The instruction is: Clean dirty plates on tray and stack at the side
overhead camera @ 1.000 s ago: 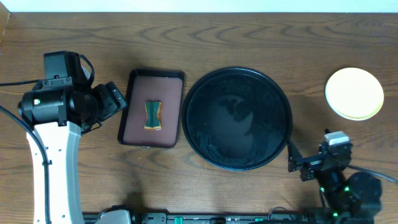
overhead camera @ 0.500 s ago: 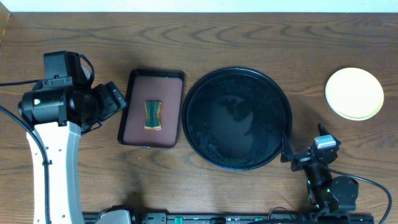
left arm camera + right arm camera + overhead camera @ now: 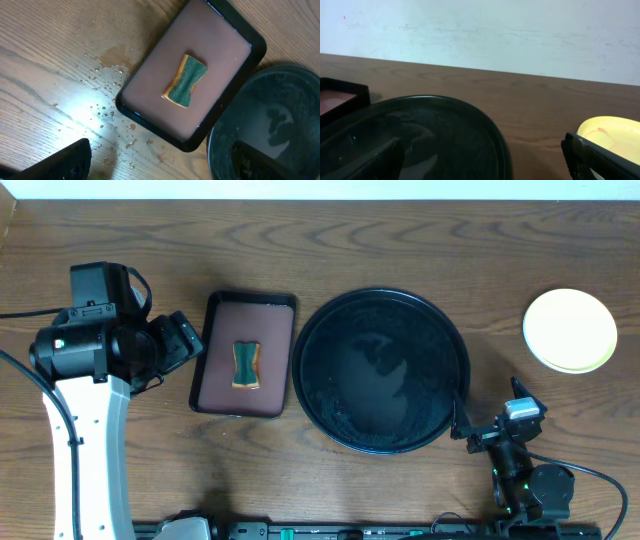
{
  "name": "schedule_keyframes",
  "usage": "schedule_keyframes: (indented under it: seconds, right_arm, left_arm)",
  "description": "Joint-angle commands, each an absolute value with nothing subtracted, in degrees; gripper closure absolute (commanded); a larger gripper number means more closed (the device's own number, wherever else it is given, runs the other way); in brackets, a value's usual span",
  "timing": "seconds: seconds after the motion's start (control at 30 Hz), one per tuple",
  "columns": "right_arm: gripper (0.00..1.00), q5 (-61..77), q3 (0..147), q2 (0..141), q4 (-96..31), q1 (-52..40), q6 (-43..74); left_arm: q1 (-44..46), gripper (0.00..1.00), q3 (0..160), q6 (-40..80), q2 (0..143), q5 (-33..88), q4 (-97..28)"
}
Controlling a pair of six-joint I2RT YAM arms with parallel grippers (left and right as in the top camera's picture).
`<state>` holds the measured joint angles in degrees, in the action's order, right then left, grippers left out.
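The round black tray (image 3: 380, 300) lies mid-table, wet and with no plates on it; its rim also shows in the left wrist view (image 3: 215, 150) and the right wrist view (image 3: 495, 135). A pale yellow plate (image 3: 570, 330) lies on the table at the far right, also seen at the right wrist view's edge (image 3: 615, 132). Whether other plates lie under it I cannot tell. My left gripper (image 3: 185, 340) (image 3: 160, 170) hangs open above wet wood, left of the trays. My right gripper (image 3: 489, 405) (image 3: 485, 165) stands open at the black tray's near right rim, holding nothing.
A small rectangular dark brown tray (image 3: 243, 395) (image 3: 150, 75) lies left of the black tray with a green-and-tan sponge (image 3: 245, 365) (image 3: 186, 81) on it. Water drops (image 3: 100, 95) speckle the wood beside it. A white wall (image 3: 480, 30) backs the table.
My right arm has come down, and its gripper has shifted left towards the black tray's rim. It has been still for the last half second. The left arm has not moved.
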<state>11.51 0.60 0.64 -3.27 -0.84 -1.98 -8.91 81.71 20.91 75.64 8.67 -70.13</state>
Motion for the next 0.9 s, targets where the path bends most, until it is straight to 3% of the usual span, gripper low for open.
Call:
schedule_keyframes:
  seconds: [0.0,0.37,0.53,0.87]
  right_arm:
    - [0.01,11.0,0.3,0.3,-3.2,-1.2,-2.2]
    - [0.01,11.0,0.3,0.3,-3.2,-1.2,-2.2]
    - [0.01,11.0,0.3,0.3,-3.2,-1.2,-2.2]
    - [0.01,11.0,0.3,0.3,-3.2,-1.2,-2.2]
  left_arm:
    - [-9.0,0.1,82.7,20.4,75.6,8.4,-70.3]
    - [-8.9,0.11,82.5,20.3,74.7,8.3,-70.3]
    - [-5.2,0.1,78.8,20.0,67.7,3.1,-68.1]
    - [1.1,0.1,53.2,14.6,45.0,3.2,-28.2]
